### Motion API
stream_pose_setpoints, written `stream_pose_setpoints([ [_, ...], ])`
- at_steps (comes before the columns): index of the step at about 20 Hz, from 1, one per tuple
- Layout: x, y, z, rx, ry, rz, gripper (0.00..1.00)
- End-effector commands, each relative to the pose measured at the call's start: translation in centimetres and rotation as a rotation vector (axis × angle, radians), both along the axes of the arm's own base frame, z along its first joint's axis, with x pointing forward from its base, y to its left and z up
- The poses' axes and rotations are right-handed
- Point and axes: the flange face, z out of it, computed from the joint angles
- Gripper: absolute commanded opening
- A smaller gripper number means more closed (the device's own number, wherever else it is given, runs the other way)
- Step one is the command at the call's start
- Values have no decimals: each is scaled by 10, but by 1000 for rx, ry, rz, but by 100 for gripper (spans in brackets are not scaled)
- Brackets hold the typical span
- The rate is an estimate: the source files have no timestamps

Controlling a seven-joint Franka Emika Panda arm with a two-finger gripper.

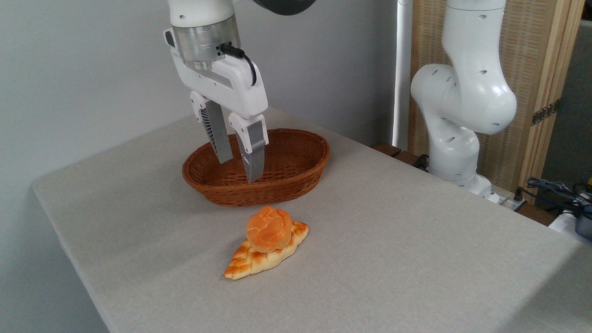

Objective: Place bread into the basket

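Observation:
The bread (268, 229), a small round golden-orange bun with a knotted top, rests on top of a flat leaf-shaped braided loaf (259, 256) on the grey tablecloth. Just behind them stands the basket (296, 178), an oval reddish-brown wicker one with low sides and nothing visible inside. My gripper (239, 170) hangs in front of the basket's left half, pointing down, above and behind the bun. Its two fingers are apart and hold nothing.
The arm's white base (458, 138) stands off the table's right side, in front of a woven screen. Cables and gear (562, 194) lie at the far right. The table edge (69, 249) runs down the left.

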Motion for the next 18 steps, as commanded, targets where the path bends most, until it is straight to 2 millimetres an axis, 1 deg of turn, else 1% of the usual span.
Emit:
stream_pose_setpoints([
  [1, 3, 2, -1, -12, 11, -6, 100],
  [3, 3, 3, 0, -14, 8, -4, 100],
  [6, 6, -1, 19, -17, -30, -12, 100],
  [8, 6, 1, 23, -19, -33, -11, 100],
  [12, 4, 0, 24, -18, -27, -11, 100],
  [16, -2, -1, 20, -13, 19, -15, 100],
  [18, -1, -3, 19, -10, 20, -18, 100],
])
